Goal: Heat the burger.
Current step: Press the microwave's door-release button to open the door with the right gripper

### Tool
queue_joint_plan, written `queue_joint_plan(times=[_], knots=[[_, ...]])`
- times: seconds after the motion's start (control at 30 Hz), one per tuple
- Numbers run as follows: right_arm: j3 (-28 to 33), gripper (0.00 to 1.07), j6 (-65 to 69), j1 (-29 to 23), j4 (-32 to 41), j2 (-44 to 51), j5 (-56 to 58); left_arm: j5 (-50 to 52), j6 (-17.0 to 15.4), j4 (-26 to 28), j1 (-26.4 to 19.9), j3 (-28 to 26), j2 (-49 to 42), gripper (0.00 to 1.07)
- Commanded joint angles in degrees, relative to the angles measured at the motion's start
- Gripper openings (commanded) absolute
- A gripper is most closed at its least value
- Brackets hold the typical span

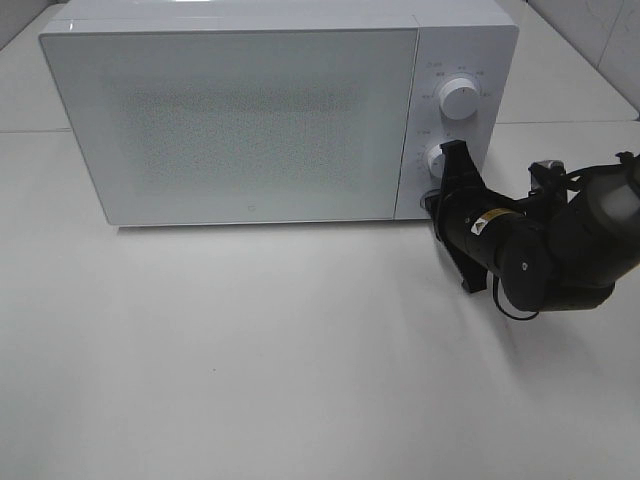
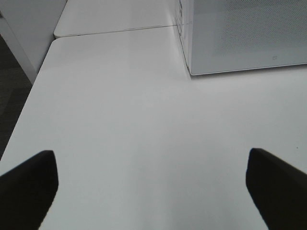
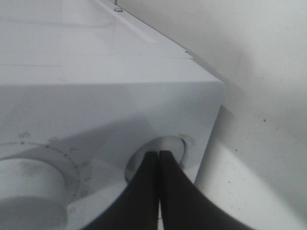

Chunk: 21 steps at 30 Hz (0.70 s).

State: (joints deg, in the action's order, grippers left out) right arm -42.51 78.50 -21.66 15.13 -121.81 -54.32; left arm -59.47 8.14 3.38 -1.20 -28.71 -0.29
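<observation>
Black fingers (image 2: pixel 29 187) of the left claw (image 2: pixel 151 160) frame its wrist view, spread wide with nothing between them; only their ends show. Ahead of this claw stretches the white surface (image 2: pixel 120 120), and beyond that, to its right, stands a corner of the white microwave (image 1: pixel 250 110). Its frosted door is shut, so the burger cannot be seen anywhere. The right claw (image 3: pixel 159 158) is pinched shut and empty, its tips against a round recessed button (image 3: pixel 178 145) just beside a dial (image 3: pixel 24 196). The fingers hide the contact itself.
</observation>
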Motion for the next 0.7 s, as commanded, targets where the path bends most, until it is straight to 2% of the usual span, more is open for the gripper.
queue_joint_plan(times=[0.03,0.53,0.7], knots=[[-2.1,0.0,-1.0,0.2,-0.2,0.3,-2.3,0.2,-0.1,0.2,-0.1,0.1,-1.1,1.01],[-3.3,0.0,-1.3,0.3,1.4,0.3,-4.8,0.2,-0.1,0.2,-0.1,0.1,-1.1,1.01],[-7.4,0.0,-2.7,1.1,1.8,0.3,-3.6,0.2,-0.1,0.2,-0.1,0.1,-1.1,1.01]])
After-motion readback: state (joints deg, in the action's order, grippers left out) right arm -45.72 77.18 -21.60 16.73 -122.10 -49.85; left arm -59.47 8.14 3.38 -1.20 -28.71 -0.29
